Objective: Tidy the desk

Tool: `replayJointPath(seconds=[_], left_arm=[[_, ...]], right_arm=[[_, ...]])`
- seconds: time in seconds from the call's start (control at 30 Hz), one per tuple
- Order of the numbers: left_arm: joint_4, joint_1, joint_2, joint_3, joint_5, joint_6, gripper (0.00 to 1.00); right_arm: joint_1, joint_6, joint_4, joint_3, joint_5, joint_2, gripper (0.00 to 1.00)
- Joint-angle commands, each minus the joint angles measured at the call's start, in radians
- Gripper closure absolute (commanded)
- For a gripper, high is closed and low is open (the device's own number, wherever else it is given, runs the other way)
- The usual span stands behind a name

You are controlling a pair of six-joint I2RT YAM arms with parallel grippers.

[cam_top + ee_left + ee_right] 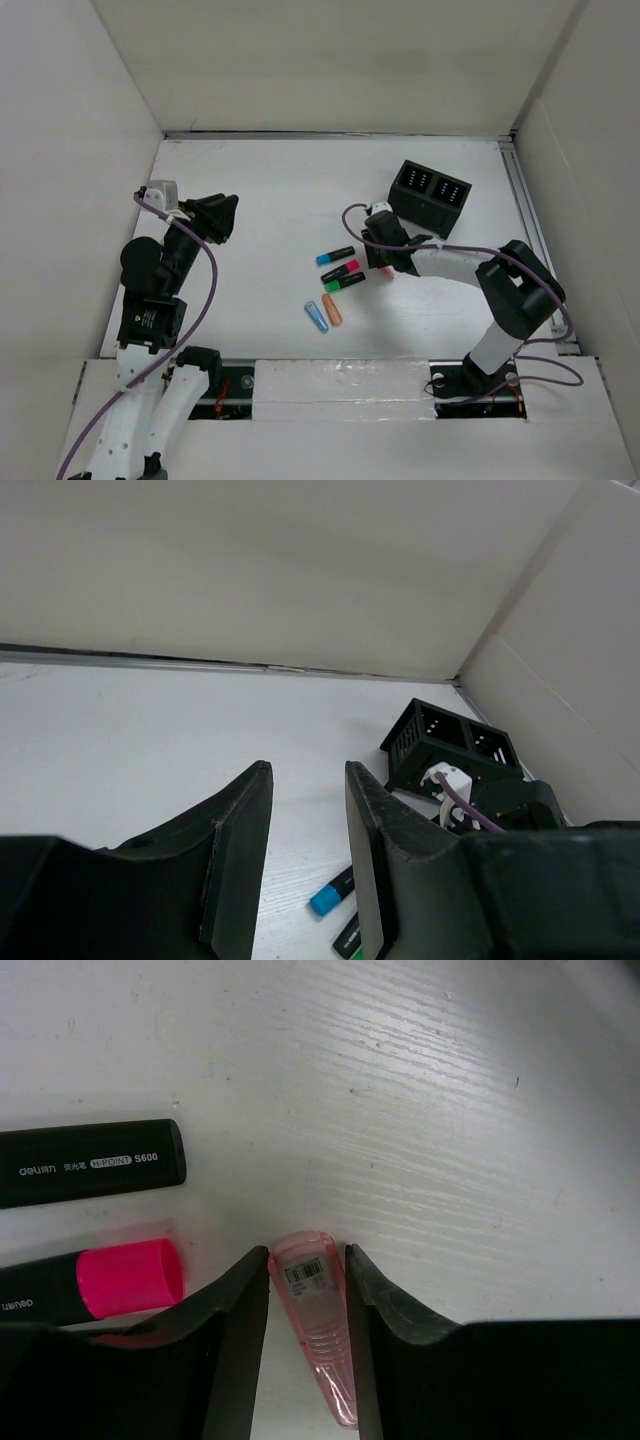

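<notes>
Status: early stage, with nothing seen stowed so far.

The desk [260, 190] carries a black holder [430, 195] at far right. Both compartments appear empty in the left wrist view, though their floors are not fully visible.

Six items lie loose near the desk centre:
- three highlighters: blue cap [335, 256], pink cap [341, 270], green cap [346, 283]
- a small blue item [316, 316] and a small orange item [332, 311], side by side, nearer the arm bases
- a pink item [318, 1350], just beside the pink-cap highlighter

The right gripper [306, 1258] is low over the desk with its jaws closed against both sides of the pink item. Whether the item has left the surface cannot be told.

The left gripper [306, 770] hangs above the left half of the desk, jaws slightly apart, holding nothing.

Remaining work, as judged: carry the pink item to the holder, then the other five — essentially the whole job.
</notes>
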Motion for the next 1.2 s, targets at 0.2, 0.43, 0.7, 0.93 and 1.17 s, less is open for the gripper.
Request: replayJointPath(seconds=[0.2,0.43,0.7,0.93,1.17], left_arm=[[0.059,0.004,0.006,-0.008,0.03,-0.006,0.69],[0.064,0.004,-0.001,-0.01,0.037,-0.007,0.69],[0.071,0.004,-0.01,-0.013,0.048,-0.012,0.69],[0.073,0.004,-0.014,-0.014,0.054,-0.017,0.69],[0.073,0.004,-0.01,-0.016,0.065,-0.021,0.69]], right_arm=[[0.018,0.032,0.071,-0.021,-0.029,-0.036,0.48],[0.018,0.051,0.083,-0.043,-0.008,-0.061,0.79],[0.009,0.069,0.084,-0.041,0.041,-0.173,0.9],[-0.001,0.075,0.098,-0.047,0.038,-0.231,0.8],[0.012,0.112,0.098,-0.104,0.009,-0.162,0.4]])
